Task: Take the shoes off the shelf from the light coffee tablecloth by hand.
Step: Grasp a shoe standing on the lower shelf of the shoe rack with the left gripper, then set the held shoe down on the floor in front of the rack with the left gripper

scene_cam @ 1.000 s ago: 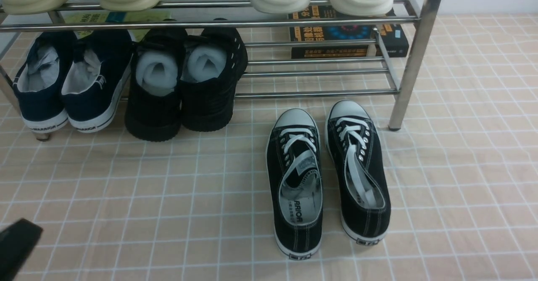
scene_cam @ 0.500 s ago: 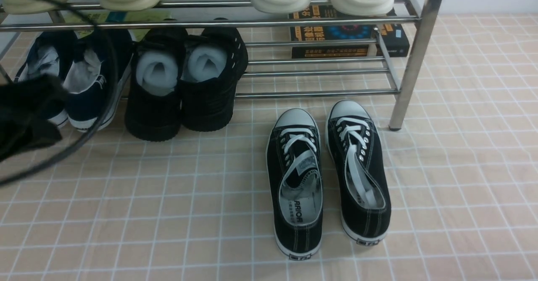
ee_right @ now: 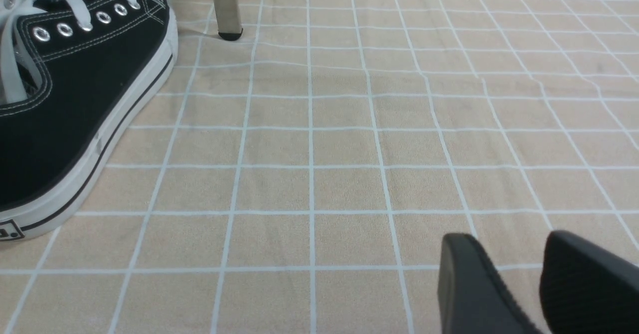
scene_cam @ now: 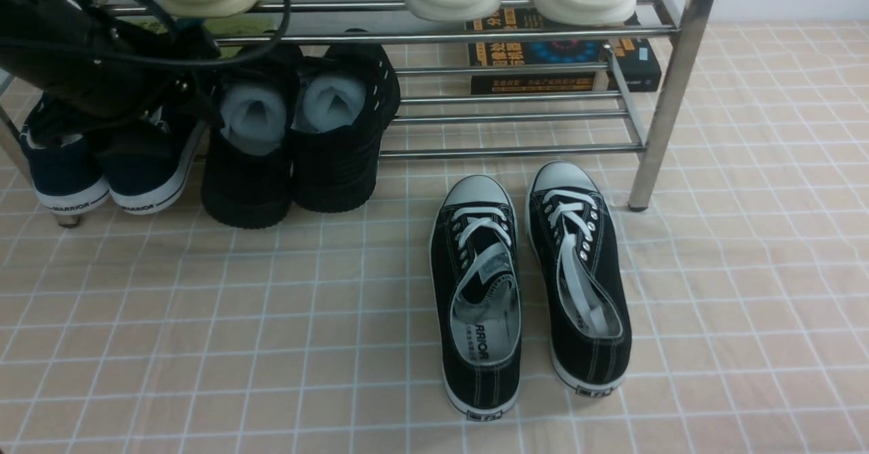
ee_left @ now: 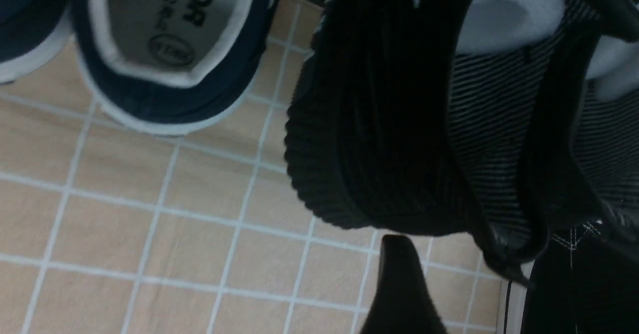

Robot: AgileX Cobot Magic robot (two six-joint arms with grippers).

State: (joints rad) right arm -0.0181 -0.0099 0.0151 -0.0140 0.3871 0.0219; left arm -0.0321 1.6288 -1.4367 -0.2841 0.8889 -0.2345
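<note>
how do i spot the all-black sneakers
On the silver rack over the beige checked cloth, look at the lower tier. The black sneakers are the right-hand pair; unlike the navy white-soled pair beside them, they have thick ribbed black soles and pale stuffing.

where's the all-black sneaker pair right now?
Front view, left of centre: the black sneakers sit on the shelf's lower tier, heels toward the camera, navy shoes to their left.

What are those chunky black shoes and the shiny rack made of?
The black shoes look like knitted fabric: matte, with fine woven stripes. Their thick ribbed soles seem to be rubber. The rack looks like polished metal: silver tubes and thin rails with bright reflections.
</note>
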